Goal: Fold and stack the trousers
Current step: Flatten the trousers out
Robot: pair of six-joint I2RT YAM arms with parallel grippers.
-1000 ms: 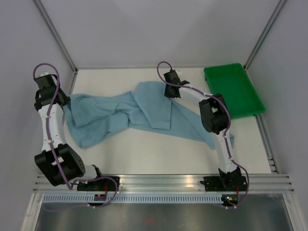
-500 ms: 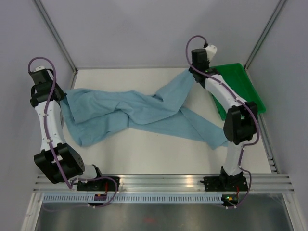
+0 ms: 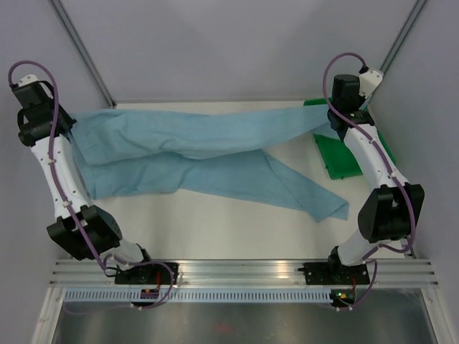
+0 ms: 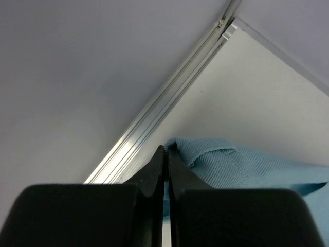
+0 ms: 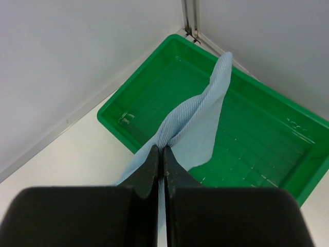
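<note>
Trousers (image 3: pixel 215 136) stretch between clamped left jaws and right jaws above green tray (image 3: pixel 341 161).

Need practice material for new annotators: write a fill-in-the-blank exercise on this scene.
1. The left gripper is ____ on an edge of the trousers.
2. The right gripper pinches the trousers over a ____ tray.
3. One loose trouser leg lies on the white ____.
Missing words: shut; green; table.
</note>
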